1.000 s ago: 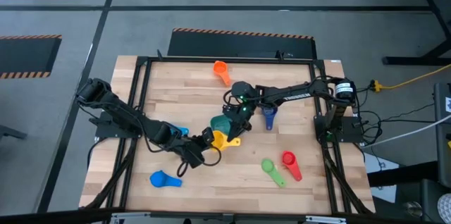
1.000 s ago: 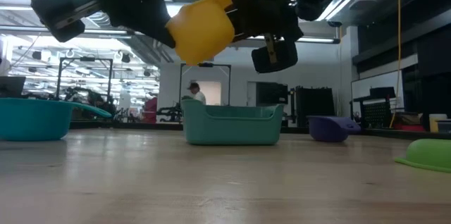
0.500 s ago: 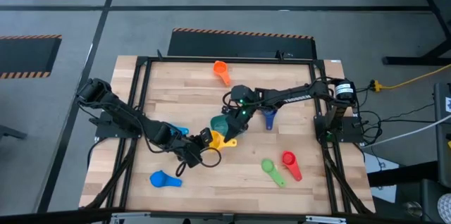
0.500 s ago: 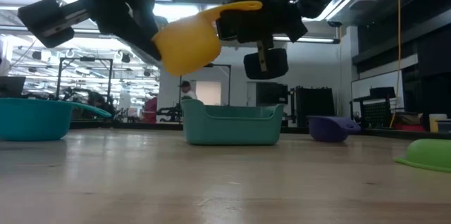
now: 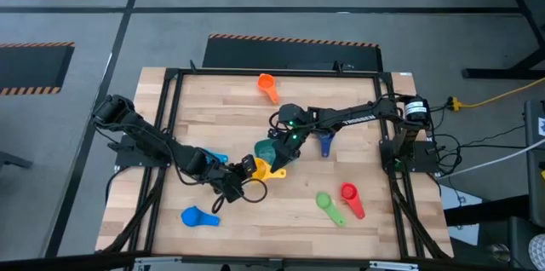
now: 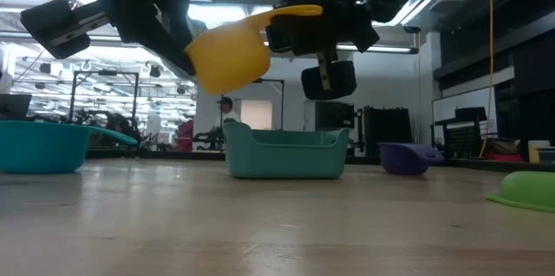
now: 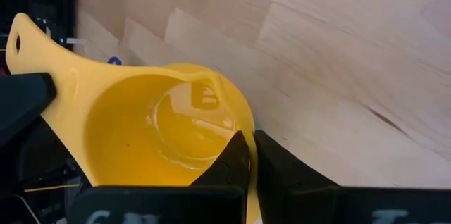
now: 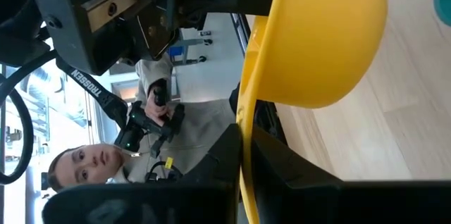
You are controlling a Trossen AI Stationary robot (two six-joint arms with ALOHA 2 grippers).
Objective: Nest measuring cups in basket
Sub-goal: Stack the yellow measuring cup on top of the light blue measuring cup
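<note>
The yellow measuring cup [image 6: 227, 55] hangs in the air between both grippers, above and left of the teal basket [image 6: 286, 153], which stands on the table. In the high view the yellow cup [image 5: 265, 170] is just near of the basket [image 5: 266, 149]. My left gripper [image 7: 250, 143] is shut on its bowl. My right gripper [image 8: 245, 136] is shut on its handle. Lying on the table are the orange cup [image 5: 266, 86], dark blue cup [image 5: 325, 141], green cup [image 5: 328, 205], red cup [image 5: 351, 198] and two light blue cups [image 5: 197, 216] [image 5: 218, 158]. My left gripper pinches the yellow cup's bowl wall at the rim [image 7: 243, 155], one finger [image 7: 229, 168] inside the bowl and one outside, coming from the table's left. The cup is lifted clear, its mouth tipped sideways. My right gripper pinches the cup's flat handle [image 8: 246, 104] between its two fingers [image 8: 224, 155], coming from the far right and slanting down. The handle shows edge-on between them. The bowl [image 8: 324, 34] sticks out beyond the fingers, clear of the table.
The basket sits mid-table right under the right gripper [image 5: 285, 143]. The dark blue cup [image 6: 406, 158] lies to its right and a light blue cup [image 6: 39, 146] to its left. Bare wood runs along the near edge. A person shows beyond the table in the right wrist view.
Both grippers have carried the yellow cup a little toward the table's left and slightly down, and its handle now stands less steeply. Over the last half second nothing visibly moves.
</note>
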